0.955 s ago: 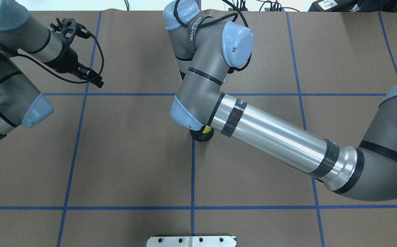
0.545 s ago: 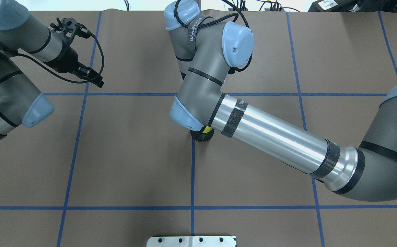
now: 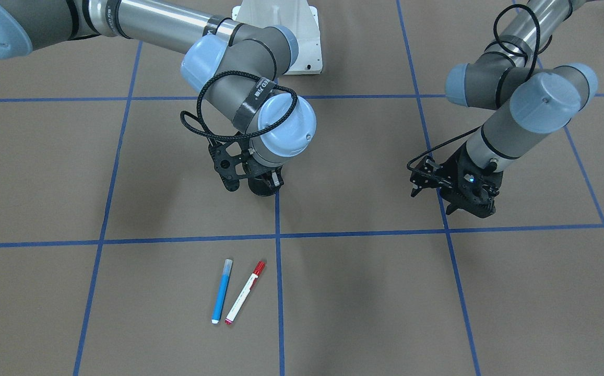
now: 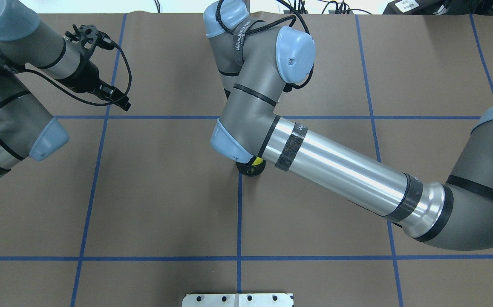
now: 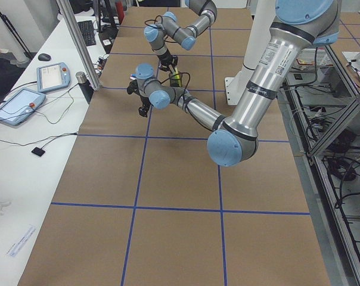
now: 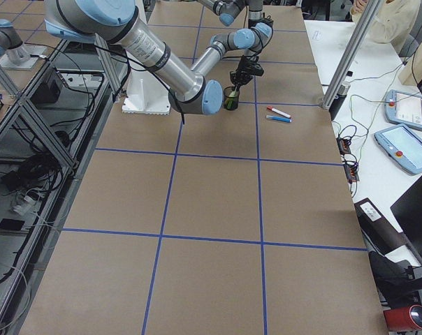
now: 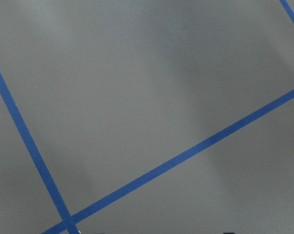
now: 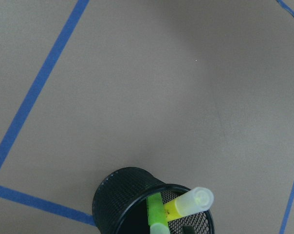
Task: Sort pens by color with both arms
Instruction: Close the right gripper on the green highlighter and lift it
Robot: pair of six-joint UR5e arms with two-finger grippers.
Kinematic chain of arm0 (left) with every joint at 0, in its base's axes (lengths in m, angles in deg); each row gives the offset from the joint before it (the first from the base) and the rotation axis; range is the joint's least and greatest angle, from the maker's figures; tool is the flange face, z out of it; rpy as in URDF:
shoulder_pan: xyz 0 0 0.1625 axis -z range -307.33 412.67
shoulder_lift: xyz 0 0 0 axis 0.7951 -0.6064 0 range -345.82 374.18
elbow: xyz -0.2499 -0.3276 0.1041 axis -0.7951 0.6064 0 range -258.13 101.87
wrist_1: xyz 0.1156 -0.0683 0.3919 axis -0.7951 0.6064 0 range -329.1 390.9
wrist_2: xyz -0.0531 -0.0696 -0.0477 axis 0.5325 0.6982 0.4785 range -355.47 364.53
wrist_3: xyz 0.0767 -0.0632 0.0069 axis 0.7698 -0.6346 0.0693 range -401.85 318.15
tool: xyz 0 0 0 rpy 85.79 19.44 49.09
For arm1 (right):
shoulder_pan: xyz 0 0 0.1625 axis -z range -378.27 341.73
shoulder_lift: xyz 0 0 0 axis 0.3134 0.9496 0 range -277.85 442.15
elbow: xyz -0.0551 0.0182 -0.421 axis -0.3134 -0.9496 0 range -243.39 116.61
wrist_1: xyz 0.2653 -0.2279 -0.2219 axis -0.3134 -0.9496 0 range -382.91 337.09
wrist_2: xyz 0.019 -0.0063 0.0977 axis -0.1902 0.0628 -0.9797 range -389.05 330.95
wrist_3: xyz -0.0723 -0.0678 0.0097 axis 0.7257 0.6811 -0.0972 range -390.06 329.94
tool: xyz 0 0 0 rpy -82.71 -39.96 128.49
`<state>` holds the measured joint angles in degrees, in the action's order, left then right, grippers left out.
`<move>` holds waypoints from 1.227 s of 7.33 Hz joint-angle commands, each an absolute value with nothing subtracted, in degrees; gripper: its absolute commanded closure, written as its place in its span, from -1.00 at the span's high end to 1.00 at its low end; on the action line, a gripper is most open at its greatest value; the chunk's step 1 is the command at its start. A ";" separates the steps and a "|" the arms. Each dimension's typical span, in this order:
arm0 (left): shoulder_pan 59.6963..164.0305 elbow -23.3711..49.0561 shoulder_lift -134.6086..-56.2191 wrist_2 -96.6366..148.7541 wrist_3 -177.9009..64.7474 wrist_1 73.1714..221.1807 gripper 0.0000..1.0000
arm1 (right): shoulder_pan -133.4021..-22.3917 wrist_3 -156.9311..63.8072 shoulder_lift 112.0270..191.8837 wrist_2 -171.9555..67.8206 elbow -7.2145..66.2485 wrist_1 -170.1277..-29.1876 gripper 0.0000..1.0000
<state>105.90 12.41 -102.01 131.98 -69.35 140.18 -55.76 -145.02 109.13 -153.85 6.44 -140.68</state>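
Observation:
A blue pen (image 3: 222, 291) and a white pen with a red cap (image 3: 244, 292) lie side by side on the brown table; both also show in the exterior right view. A lime green pen (image 8: 156, 214) and a yellow pen (image 8: 188, 202) stand in a black mesh cup (image 8: 113, 195). My right gripper (image 3: 263, 184) hangs just above the cup. It is nearly closed. My left gripper (image 3: 461, 206) is open and empty above bare table, far from the pens. In the overhead view the left gripper (image 4: 120, 102) is at the far left.
Blue tape lines (image 7: 176, 158) divide the table into squares. The white metal base (image 3: 286, 31) stands at the robot's edge of the table. My right forearm (image 4: 340, 170) stretches across the table's middle. Tablets and cables (image 6: 406, 132) lie on a side bench.
My left arm has shifted slightly, and its gripper has moved a little. My right arm, the cup and the pens have not moved.

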 commanded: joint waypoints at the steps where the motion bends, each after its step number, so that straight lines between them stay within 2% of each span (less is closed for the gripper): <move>1: 105.75 12.31 -102.01 131.44 -69.36 140.23 0.71 | -55.79 -145.02 109.22 -153.85 7.27 -140.77 -0.84; 5: 105.40 11.96 -101.92 131.35 -69.36 140.58 0.71 | -56.23 -144.76 108.69 -153.42 12.88 -145.50 -0.87; 9: 104.96 11.70 -101.92 131.44 -69.88 140.58 0.72 | -60.80 -137.49 108.08 -150.45 24.47 -150.35 -0.88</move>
